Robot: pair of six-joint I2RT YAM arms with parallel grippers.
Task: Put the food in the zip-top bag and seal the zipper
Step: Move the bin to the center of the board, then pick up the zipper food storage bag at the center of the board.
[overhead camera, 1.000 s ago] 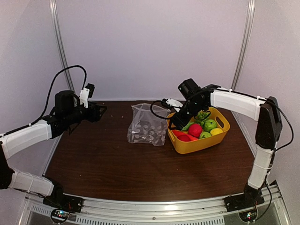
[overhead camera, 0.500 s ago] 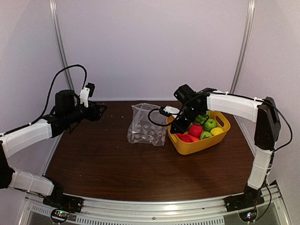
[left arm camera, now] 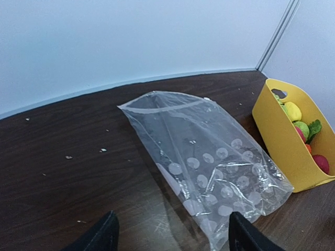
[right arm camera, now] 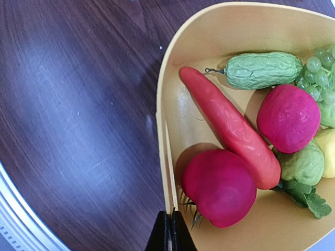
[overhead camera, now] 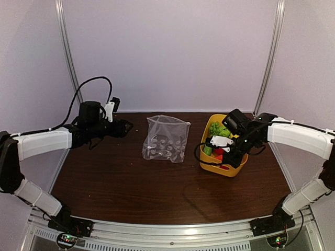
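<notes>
- Desk [overhead camera: 131, 183]: dark wood-grain surface carrying everything below.
- Bag [left arm camera: 209, 167]: clear plastic with white dots, at mid-desk, just left of the basket and apart from it. Its mouth gapes, with the seal strip [left arm camera: 162, 109] along the rim.
- Basket [right arm camera: 161, 120]: yellow, on the right side of the desk; all the food lies inside it.
- Left end effector [left arm camera: 174, 232]: released, fingers spread wide, well above the desk to the left of the bag and touching nothing.
- Right end effector [right arm camera: 170, 230]: clenched, apparently pinching the basket's near rim, though the contact sits at the frame edge.
- Food: a carrot [right arm camera: 230, 130] lies diagonally between a red pepper [right arm camera: 219, 187] and a red apple [right arm camera: 288, 117]. A cucumber [right arm camera: 264, 69] and grapes [right arm camera: 319, 68] lie beyond them, and a green apple [right arm camera: 301, 164] is beside the carrot's leafy end.
</notes>
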